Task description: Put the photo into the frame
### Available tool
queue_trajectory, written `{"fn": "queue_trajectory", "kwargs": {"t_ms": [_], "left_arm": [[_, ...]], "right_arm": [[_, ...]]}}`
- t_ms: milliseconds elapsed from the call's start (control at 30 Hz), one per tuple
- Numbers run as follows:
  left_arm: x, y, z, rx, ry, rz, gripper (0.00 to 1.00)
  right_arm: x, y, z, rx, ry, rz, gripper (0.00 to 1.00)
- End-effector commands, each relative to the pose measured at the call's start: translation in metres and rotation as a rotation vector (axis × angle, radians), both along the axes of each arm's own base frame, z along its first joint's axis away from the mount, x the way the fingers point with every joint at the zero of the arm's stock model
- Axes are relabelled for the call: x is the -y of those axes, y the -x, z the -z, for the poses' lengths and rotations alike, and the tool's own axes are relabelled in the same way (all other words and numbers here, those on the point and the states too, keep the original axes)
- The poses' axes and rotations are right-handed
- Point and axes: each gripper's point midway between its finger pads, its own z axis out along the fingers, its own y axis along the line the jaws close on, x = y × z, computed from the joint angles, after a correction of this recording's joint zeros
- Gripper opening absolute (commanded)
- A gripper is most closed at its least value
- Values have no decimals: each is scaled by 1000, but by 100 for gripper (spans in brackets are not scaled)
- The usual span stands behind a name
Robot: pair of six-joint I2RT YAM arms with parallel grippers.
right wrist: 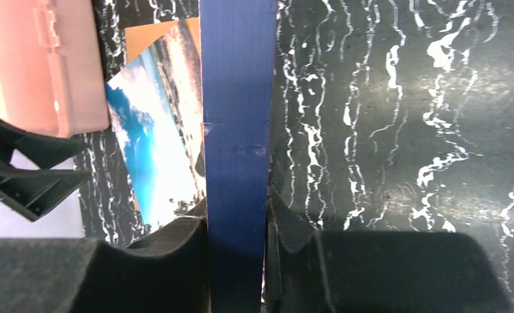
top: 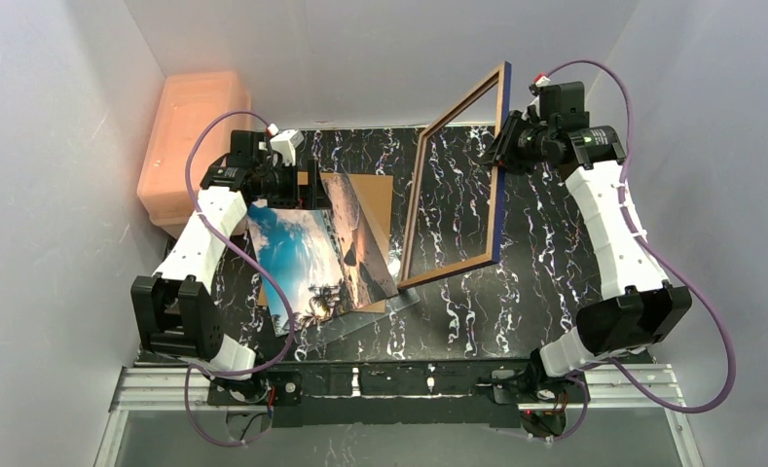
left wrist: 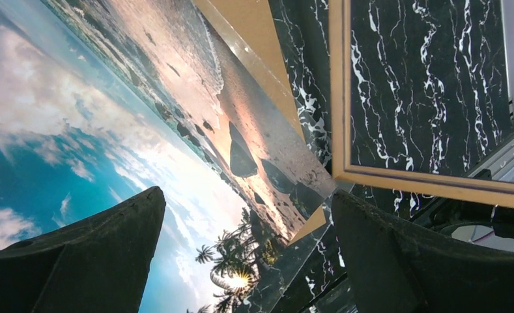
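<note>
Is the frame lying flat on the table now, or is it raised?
Raised. The frame is tilted up on edge, and the right gripper is shut on its navy border; the table shows through it.

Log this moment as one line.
left gripper: open, over photo | right gripper: shut on frame edge | frame: raised, tilted | photo: outside frame, lying over brown board
</note>
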Motion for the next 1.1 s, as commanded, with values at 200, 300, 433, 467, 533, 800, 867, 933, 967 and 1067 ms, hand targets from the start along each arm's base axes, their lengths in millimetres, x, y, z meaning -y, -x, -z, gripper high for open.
{"fn": "queue_trajectory", "kwargs": {"t_ms": [200,300,433,467,533,800,867,933,967,1067], "left_arm": [[-6,7,-24,54,-30,27,99],[-6,6,-25,51,-33,28,98],[-5,7,-26,48,-23,35,98],[-4,8,-26,48,-21,36,98],[-3,9,-26,45,-15,38,98],[-4,14,-18,39,-20,45,98],[-5,15,-16,40,-27,47,98],[-5,16,-16,39,-28,47,98],[-5,17,-15,37,-27,48,98],[-6,19,-12,46,-39,67,98]], "right_arm": [[39,-17,25,-46,148,-22,1],[59,-14,59,-143,276,-3,2],[104,-3,105,-249,497,110,12],[114,1,115,-270,549,133,12],[134,8,131,-307,647,184,12],[191,12,163,-357,956,343,8],[196,11,175,-372,1001,336,6],[202,11,188,-407,1059,318,5],[205,12,194,-424,1083,311,4],[211,14,211,-472,1138,297,7]]}}
